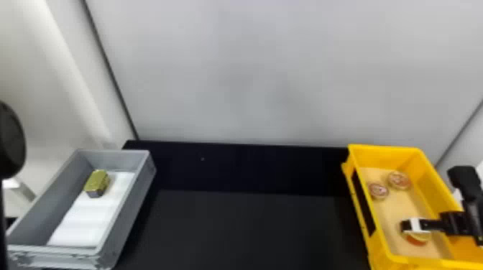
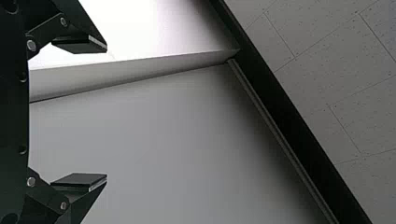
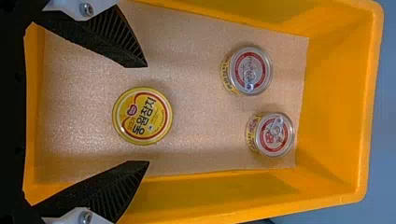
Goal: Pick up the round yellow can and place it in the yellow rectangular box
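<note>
Spanning the background of the head view, a smooth, pale grey wall [image 1: 251,71] is seen behind a flat black table [image 1: 244,229]. At the table's right side, a deep yellow rectangular plastic box [image 1: 400,150] is shown; at its left side, a grey rectangular plastic box [image 1: 133,208]. The grey one is lined with a white sheet [image 1: 86,219], the yellow one with a tan sheet [image 3: 196,140]. The black right gripper [image 1: 409,226] is held over the yellow one, its ridged fingers spread wide. In the left wrist view, the black left gripper [image 2: 107,112] is seen with its flat-padded fingers spread wide. The round yellow can [image 3: 142,115] is set on the tan sheet, its lid framed between the right fingers. A gold, block-shaped item [image 1: 97,182] is placed on the white sheet. Beyond the yellow can, two small round cans with silver, red-ringed lids [image 3: 250,71] are placed near each other.
</note>
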`<move>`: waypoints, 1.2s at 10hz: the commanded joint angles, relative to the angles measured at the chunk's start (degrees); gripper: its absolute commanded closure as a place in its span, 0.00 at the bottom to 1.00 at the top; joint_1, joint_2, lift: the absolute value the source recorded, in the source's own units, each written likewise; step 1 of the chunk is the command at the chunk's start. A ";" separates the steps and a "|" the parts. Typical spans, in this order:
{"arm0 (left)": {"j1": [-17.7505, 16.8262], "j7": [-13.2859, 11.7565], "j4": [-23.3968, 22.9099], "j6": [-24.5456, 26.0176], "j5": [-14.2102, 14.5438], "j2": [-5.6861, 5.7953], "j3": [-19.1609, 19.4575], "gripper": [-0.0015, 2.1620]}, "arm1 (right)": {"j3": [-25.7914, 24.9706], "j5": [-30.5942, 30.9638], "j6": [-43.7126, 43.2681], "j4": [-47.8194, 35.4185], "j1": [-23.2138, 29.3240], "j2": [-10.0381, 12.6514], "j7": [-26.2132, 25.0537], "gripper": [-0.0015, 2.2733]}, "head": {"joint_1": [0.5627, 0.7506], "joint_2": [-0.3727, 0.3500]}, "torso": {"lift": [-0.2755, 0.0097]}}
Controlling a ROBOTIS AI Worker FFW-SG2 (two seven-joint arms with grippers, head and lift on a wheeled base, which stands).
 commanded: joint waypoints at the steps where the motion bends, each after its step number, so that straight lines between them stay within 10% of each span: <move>1: 0.05 0.04 -0.01 0.00 0.00 -0.07 0.00 0.13 | -0.58 -1.32 -2.77 -0.41 0.18 -0.49 2.66 0.00 | 0.53 0.59 | 0.93; 6: 0.14 0.04 -0.01 0.44 0.00 -0.07 0.00 0.13 | 0.04 -0.35 0.49 -36.01 3.44 -0.41 -0.68 0.00 | 0.53 0.59 | 0.93; 9: -0.13 0.04 0.08 0.70 -0.09 -0.07 0.00 0.13 | 4.87 2.82 -2.94 -62.29 0.97 -0.23 -19.06 0.02 | 0.53 0.59 | 0.93; 12: -0.21 0.83 -0.01 0.79 -0.09 0.02 0.44 0.13 | 11.02 6.25 -15.69 -71.69 -3.60 -1.28 -31.37 0.02 | 0.53 0.59 | 0.93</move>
